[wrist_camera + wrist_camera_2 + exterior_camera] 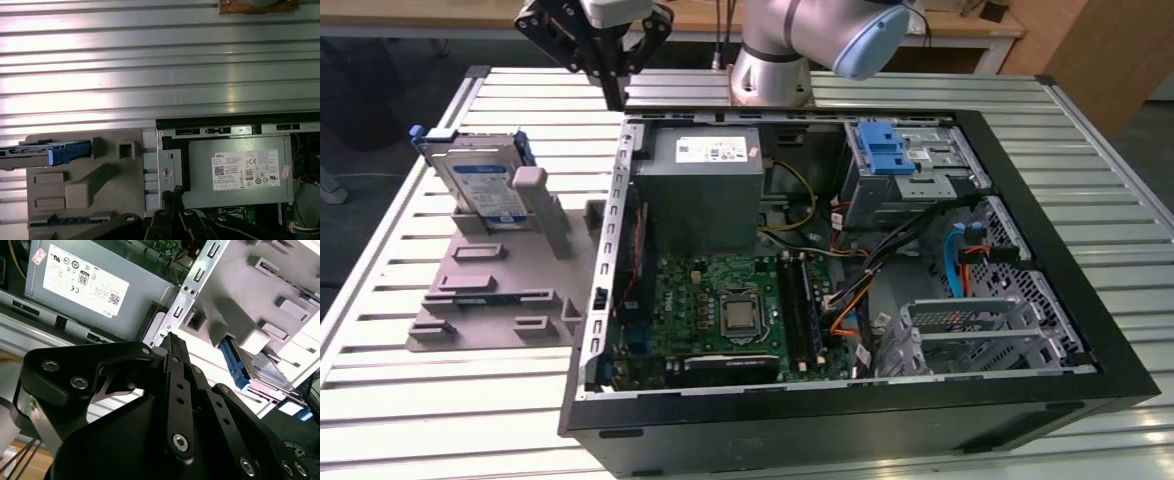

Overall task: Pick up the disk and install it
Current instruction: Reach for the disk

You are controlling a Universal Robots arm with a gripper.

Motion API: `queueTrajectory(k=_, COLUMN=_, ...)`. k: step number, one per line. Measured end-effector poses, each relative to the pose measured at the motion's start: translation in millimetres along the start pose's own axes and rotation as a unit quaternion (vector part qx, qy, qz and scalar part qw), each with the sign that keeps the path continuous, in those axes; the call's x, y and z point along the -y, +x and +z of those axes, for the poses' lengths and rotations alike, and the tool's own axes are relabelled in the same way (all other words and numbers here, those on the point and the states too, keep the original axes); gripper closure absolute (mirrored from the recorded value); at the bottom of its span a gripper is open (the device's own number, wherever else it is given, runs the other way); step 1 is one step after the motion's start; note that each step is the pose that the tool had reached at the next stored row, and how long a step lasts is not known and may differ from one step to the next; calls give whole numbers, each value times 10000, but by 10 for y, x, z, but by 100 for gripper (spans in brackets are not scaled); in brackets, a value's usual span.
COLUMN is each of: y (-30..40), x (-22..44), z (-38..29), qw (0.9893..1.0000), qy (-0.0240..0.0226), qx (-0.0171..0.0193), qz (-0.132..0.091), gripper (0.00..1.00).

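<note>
Black pincer (614,100) points down, tips together, apart from the disk (480,182).

A white sticker (715,151) is sitting on top of the big grey metal box (700,200) in the upper middle of the exterior view. In both wrist views this sticker (82,280) (247,170) is showing rows of small dark print, round approval marks and a square code patch. A small pink-and-white tag (37,257) is clinging to the box's corner beside it. At the exterior view's left, a blue-and-white label (491,195) is facing out from the disk (478,180), its print too small to read.
</note>
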State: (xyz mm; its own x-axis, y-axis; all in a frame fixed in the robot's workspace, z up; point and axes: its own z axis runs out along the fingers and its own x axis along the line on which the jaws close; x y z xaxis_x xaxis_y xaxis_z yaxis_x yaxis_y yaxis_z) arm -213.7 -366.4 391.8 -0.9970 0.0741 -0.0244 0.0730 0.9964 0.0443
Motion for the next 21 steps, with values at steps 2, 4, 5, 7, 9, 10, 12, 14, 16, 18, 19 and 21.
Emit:
queueTrajectory(k=2, y=31, x=0, z=0, qw=10000, qy=0, qx=0, qz=0, gripper=89)
queueTrajectory(k=4, y=65, x=-1, z=0, qw=10000, qy=-1, qx=0, qz=-1, gripper=89)
queueTrajectory(k=5, y=81, x=-2, z=0, qw=10000, qy=-1, qx=1, qz=0, gripper=89)
queueTrajectory(k=7, y=114, x=-2, z=0, qw=10000, qy=-1, qx=1, qz=0, gripper=89)
queueTrajectory(k=9, y=146, x=-2, z=-1, qw=10000, qy=0, qx=0, qz=0, gripper=89)
queueTrajectory(k=10, y=163, x=-2, z=-1, qw=10000, qy=0, qx=0, qz=0, gripper=89)
queueTrajectory(k=12, y=198, x=-3, z=-1, qw=10000, qy=0, qx=0, qz=0, gripper=89)
queueTrajectory(k=14, y=241, x=-5, z=-1, qw=10000, qy=0, qx=0, qz=-1, gripper=89)
queueTrajectory(k=16, y=284, x=-8, z=-2, qw=10000, qy=0, qx=0, qz=0, gripper=89)
queueTrajectory(k=18, y=319, x=-11, z=-2, qw=10000, qy=0, qx=0, qz=0, gripper=89)
queueTrajectory(k=19, y=332, x=-14, z=-2, qw=10000, qy=0, qx=-1, qz=0, gripper=89)
queueTrajectory(k=21, y=358, x=-25, z=1, qw=10000, qy=8, qx=-1, qz=0, gripper=89)
